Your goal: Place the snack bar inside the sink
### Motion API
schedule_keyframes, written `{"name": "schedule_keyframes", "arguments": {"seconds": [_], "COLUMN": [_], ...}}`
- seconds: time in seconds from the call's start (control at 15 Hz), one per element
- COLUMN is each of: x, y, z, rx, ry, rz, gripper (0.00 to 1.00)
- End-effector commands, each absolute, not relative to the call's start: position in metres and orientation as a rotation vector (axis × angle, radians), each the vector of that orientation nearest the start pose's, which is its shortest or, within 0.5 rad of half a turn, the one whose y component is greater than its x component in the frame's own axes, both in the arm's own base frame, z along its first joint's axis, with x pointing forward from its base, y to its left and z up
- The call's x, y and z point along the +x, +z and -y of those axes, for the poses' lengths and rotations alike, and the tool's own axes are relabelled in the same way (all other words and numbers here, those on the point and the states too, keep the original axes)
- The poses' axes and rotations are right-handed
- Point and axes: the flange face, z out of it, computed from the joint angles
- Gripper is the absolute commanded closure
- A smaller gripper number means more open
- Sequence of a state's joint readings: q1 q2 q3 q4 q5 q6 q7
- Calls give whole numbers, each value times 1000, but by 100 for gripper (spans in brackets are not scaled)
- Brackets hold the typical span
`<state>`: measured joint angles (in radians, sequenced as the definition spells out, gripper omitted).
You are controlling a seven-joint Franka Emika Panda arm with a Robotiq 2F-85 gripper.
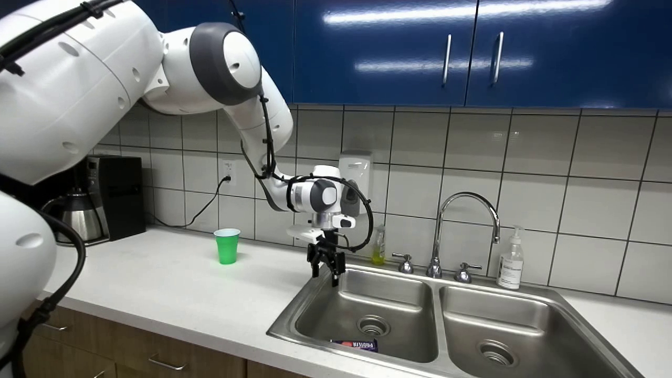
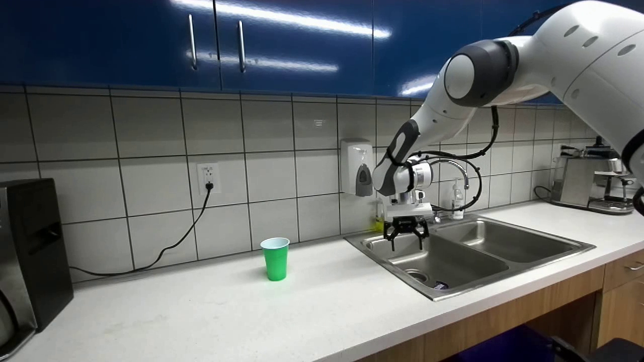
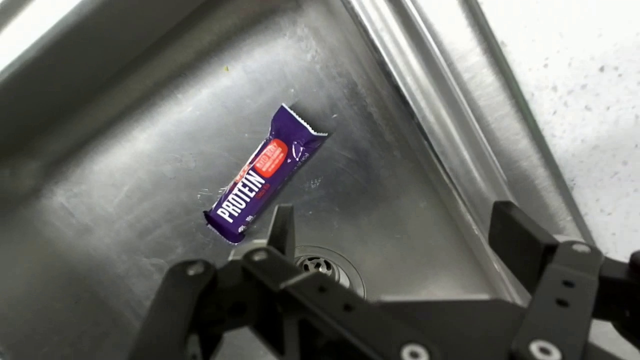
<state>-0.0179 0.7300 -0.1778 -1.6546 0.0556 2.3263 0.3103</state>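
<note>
The snack bar, in a purple wrapper, lies flat on the floor of a basin of the steel sink. It shows in both exterior views (image 1: 359, 345) (image 2: 440, 285) and whole in the wrist view (image 3: 265, 175). The sink (image 1: 439, 320) has two basins; its rim also shows in an exterior view (image 2: 390, 269), and the basin floor fills much of the wrist view (image 3: 165, 165). My gripper (image 1: 325, 275) is above the same basin, near its back corner, apart from the bar. In the wrist view its fingers (image 3: 397, 225) are wide apart with nothing between them. It also shows in an exterior view (image 2: 407, 245).
A green cup (image 1: 227, 247) stands on the counter beside the sink. Behind the sink are the chrome faucet (image 1: 437, 236), its handles, a yellow soap bottle (image 1: 378, 252) and a white pump bottle (image 1: 510, 265). A wall dispenser (image 2: 357, 166) hangs close to the arm. Blue cabinets are above.
</note>
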Motion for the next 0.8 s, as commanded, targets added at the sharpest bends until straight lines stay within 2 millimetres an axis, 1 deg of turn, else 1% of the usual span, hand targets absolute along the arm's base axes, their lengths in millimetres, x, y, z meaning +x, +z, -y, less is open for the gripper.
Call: {"name": "schedule_keyframes", "arguments": {"seconds": [0.0, 0.2, 0.73], "x": [642, 625, 567], "y": [212, 222, 243], "z": [101, 89, 62], "rx": [-3139, -3142, -3149], "ry": [102, 122, 172], "rz": [-709, -687, -645], "gripper": [0, 0, 0]}}
